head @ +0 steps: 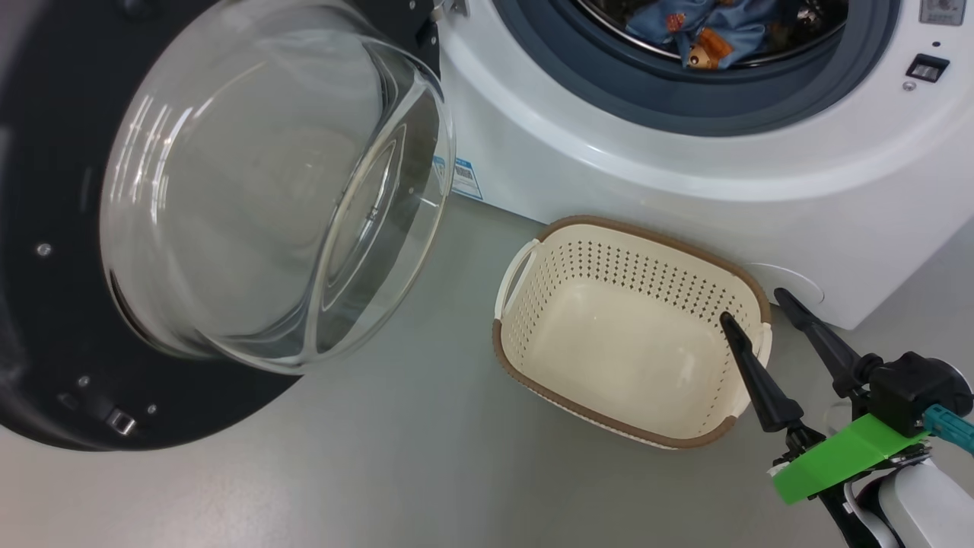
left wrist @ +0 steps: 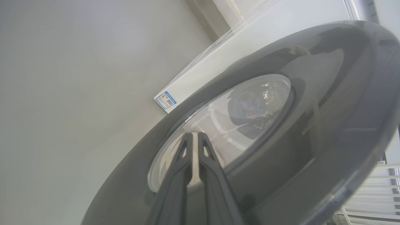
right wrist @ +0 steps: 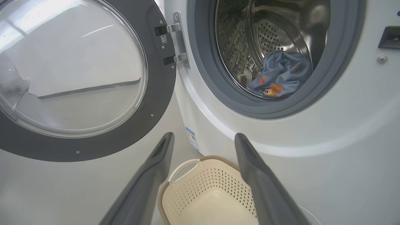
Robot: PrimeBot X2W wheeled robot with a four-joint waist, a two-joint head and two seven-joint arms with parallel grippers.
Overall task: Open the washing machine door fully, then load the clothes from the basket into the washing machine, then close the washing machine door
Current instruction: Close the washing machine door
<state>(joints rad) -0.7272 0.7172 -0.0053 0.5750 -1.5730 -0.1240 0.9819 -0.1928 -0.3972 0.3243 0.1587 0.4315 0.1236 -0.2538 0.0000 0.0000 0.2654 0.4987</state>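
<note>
Just ahead of the wide-open right gripper [head: 750, 304], the basket [head: 609, 266]; farther beyond, clothes [head: 700, 30] inside the washing machine [head: 609, 144]; closed left gripper [left wrist: 194, 135] close beside the open washing machine door [head: 46, 342].

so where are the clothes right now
In the right wrist view the clothes lie upper right, low in the washing machine drum behind the grey door seal, above the basket.

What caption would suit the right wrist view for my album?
Open right gripper near the empty basket, blue clothes in the drum, washing machine door wide open.
</note>
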